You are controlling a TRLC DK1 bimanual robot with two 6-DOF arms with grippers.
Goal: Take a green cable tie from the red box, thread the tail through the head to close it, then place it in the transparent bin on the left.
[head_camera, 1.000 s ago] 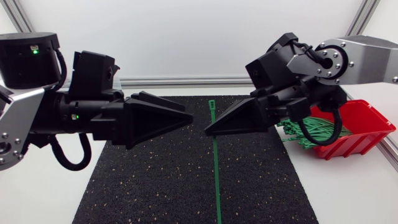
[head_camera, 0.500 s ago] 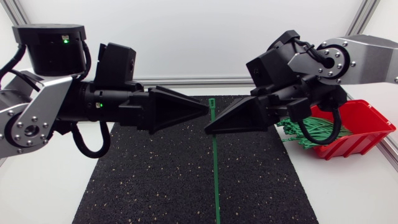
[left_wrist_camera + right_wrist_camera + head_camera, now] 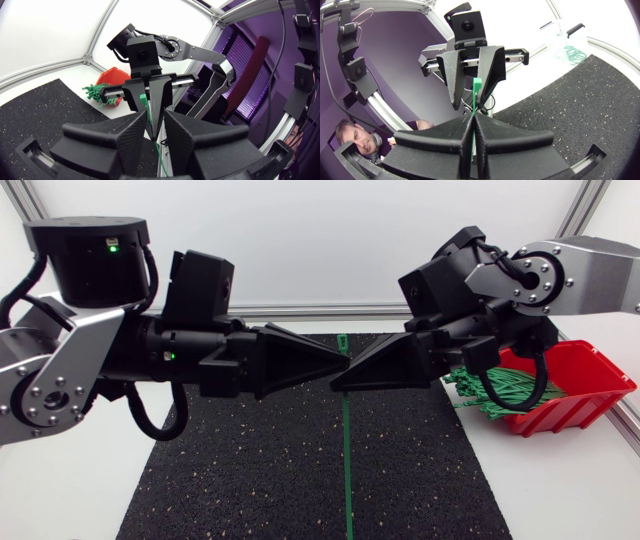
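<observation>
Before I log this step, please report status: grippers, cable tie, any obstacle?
Right gripper shut on green cable tie, head up. Left gripper closing, tips at the tie. No obstacle seen.

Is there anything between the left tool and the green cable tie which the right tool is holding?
Nothing visible stands in the way. The left tool is closing around the green cable tie, which the right tool grips upright; only air lies between them.

The cable tie [image 3: 347, 450] is bright green, as is the bundle [image 3: 500, 392] in the red box [image 3: 590, 375]. The mat [image 3: 250, 480] is black with fine pale speckles, the table [image 3: 70, 500] white.
</observation>
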